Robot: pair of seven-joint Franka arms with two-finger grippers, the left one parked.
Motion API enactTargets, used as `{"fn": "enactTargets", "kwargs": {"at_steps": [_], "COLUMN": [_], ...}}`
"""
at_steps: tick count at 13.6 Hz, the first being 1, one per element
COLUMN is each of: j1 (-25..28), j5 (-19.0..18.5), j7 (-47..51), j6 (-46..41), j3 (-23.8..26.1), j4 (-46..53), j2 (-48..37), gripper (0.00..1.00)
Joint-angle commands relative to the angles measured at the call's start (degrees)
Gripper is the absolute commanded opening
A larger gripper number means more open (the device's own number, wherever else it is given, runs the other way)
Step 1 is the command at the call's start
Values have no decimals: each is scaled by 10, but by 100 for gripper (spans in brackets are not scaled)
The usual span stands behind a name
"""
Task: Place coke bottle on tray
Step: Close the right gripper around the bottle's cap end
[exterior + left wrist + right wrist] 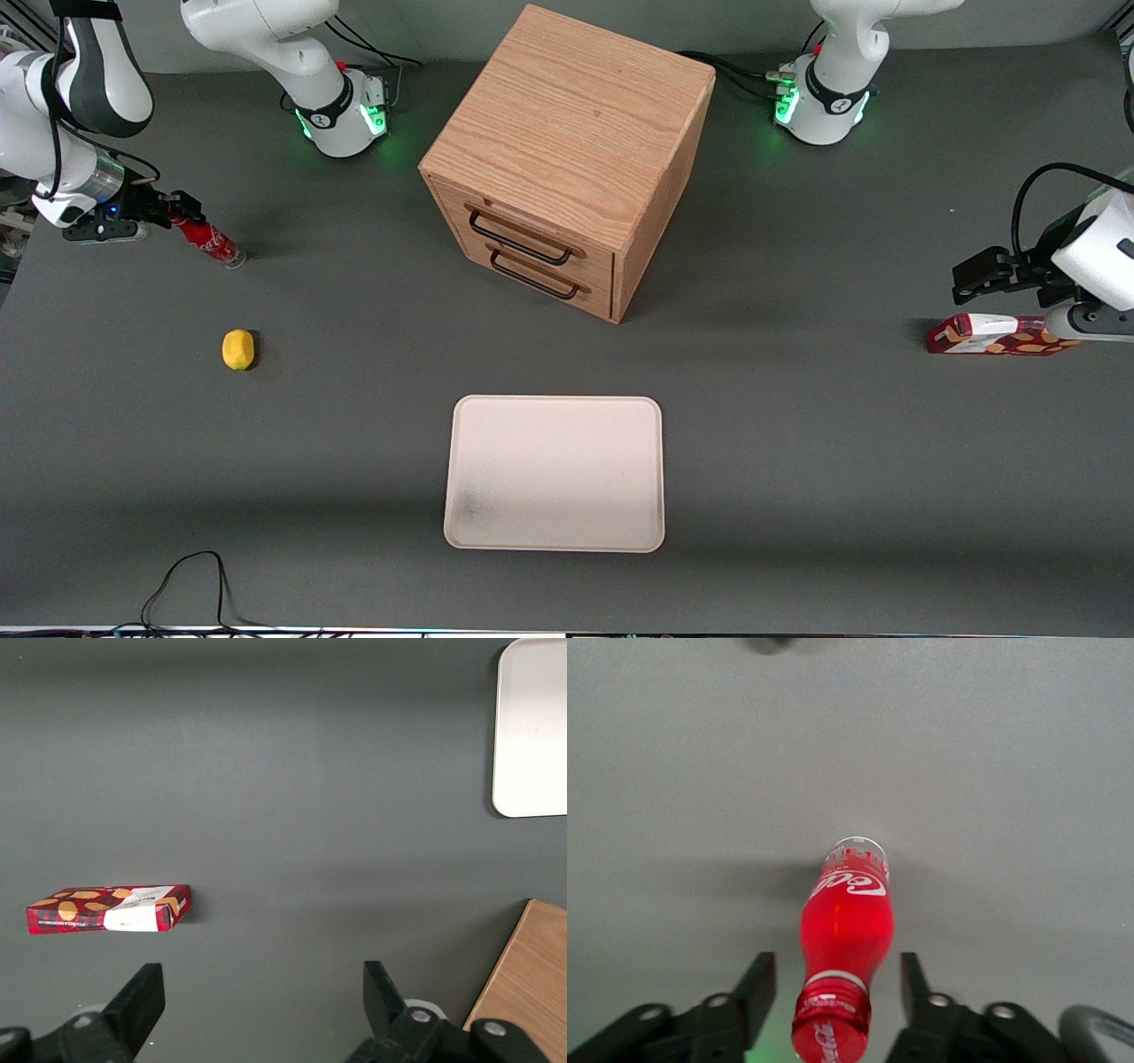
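Gripper: the black two-finger gripper (177, 213) hangs above the working arm's end of the table, fingers (757, 988) apart on either side of the bottle's cap, not clamped.
Bottle: the slim red coke bottle (207, 239) with white script stands upright on the grey table (797, 443), clear base down.
Lemon: a small yellow lemon (237, 349) lies nearer the front camera than the bottle.
Tray: the flat cream rectangular tray (555, 472) lies in front of the wooden two-drawer cabinet (567, 159), well apart from the bottle.
Carton: a red-and-orange patterned carton (997, 336) lies toward the parked arm's end.
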Motion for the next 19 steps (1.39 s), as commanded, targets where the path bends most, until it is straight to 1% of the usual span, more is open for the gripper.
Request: {"fn": "enactTargets", "kwargs": {"at_steps": [1,3,5,6,7,9,11,12,14,15,17,18,19], "j1": [5,12,24,25,24,24,25,24,24,24,23,23,22], "j5": [-11,-10,-5,3,25,89,140,169,229,251,278,292,300], "j7": [-6,3,27,49,58,53,51,50,32,27,28,27,30], "j6": [8,6,2,-10,-24,-70,-128,-171,-259,-295,-366,-388,-392], "j3": [-4,-2,13,41,73,133,183,206,228,236,253,263,277], "j4": [1,3,14,23,40,100,193,253,380,446,568,622,661], "j2": [11,11,15,18,22,44,89,118,183,219,276,299,313], "gripper": [20,2,0,0,0,0,0,0,0,0,0,0,0]}}
